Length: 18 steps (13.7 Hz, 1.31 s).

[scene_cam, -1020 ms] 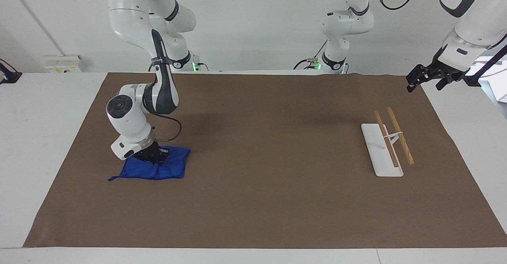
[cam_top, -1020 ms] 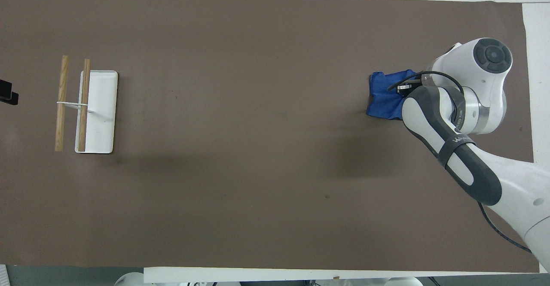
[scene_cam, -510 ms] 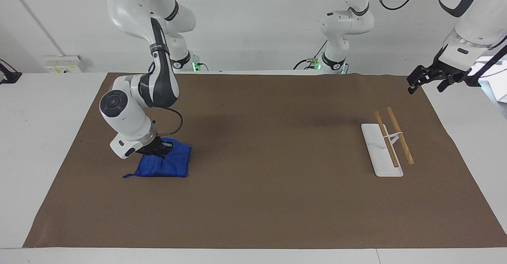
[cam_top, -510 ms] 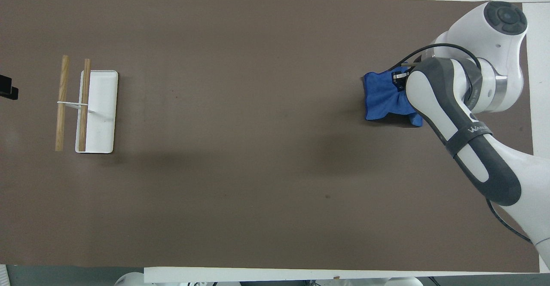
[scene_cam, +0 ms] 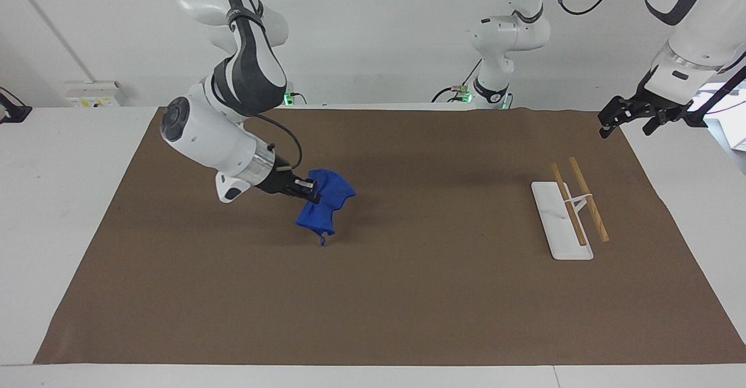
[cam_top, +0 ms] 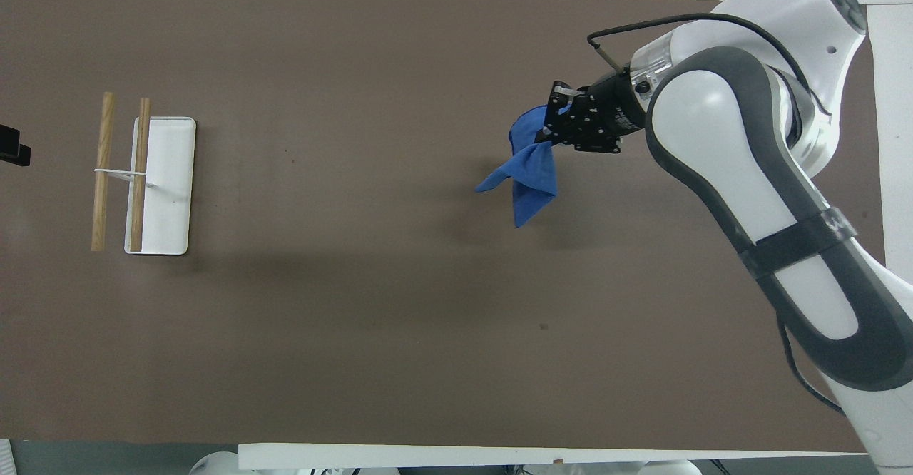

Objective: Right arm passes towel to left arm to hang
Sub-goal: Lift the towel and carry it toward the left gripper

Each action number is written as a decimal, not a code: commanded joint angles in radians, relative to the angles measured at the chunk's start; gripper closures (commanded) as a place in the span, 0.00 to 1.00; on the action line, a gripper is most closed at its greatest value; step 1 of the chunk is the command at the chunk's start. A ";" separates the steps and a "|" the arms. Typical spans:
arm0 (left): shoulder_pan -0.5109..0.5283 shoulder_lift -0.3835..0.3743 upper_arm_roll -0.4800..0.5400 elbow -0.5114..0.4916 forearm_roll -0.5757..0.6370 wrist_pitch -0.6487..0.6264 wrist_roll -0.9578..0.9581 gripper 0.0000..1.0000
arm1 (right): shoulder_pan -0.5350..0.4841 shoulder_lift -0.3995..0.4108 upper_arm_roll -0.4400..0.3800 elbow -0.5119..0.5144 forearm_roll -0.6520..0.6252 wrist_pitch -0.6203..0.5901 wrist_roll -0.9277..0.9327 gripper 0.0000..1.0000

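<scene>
The right gripper holds the towel in its jaws above the counter, while the left gripper, jaws apart, waits.

A robotics lab: white Franka arms over a brown-papered table, bare white walls.

towel hanging from right gripper over mat, toward right arm's end; rack on mat toward left arm's end, well apart; left gripper over mat's edge.
</scene>
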 commanded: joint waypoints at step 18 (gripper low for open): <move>-0.192 -0.024 -0.001 -0.066 -0.166 0.224 -1.128 0.00 | 0.382 0.003 0.010 -0.022 0.654 0.525 0.362 1.00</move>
